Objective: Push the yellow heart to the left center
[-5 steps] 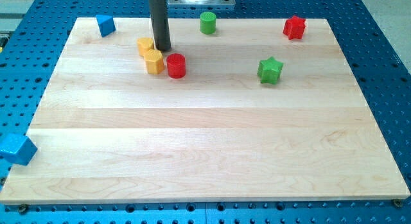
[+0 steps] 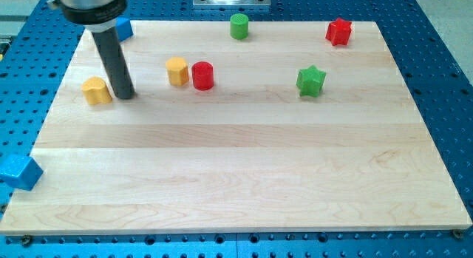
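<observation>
The arm carries no pincer, only a straight dark rod, so there is nothing released or clenched to report. My tip (image 2: 125,95) stands on the pale wooden surface (image 2: 236,177) near its left edge in the view, in the upper half. The yellow heart-shaped block (image 2: 96,90) lies just to the view's left of my tip, touching the rod or almost touching it; I cannot tell which. This block is close to the left edge of the surface, a little above the middle height.

A second yellow block (image 2: 177,70), with a many-sided shape, rests to the view's right of my tip, well apart from it. The red cylinder block (image 2: 202,75) stands just beside this yellow block, on its right. The green star-shaped block (image 2: 311,80) lies further to the right. The green cylinder block (image 2: 239,26) is near the top edge, and the red star-like block (image 2: 338,31) is at the top right corner. A blue block (image 2: 123,28) is partly hidden behind the arm at the top left. Another blue block (image 2: 18,171) lies across the left edge of the surface at the lower left, partly on it.
</observation>
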`<action>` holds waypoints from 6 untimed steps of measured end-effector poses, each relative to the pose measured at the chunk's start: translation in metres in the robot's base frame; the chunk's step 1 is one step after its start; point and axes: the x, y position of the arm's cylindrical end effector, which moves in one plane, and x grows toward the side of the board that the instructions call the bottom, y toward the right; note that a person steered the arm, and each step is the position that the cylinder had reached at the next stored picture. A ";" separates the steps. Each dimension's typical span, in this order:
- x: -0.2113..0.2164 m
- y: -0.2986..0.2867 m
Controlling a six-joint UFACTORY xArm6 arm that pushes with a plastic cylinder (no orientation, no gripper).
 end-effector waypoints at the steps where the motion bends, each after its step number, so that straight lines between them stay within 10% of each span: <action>1: 0.001 -0.009; 6: 0.037 0.053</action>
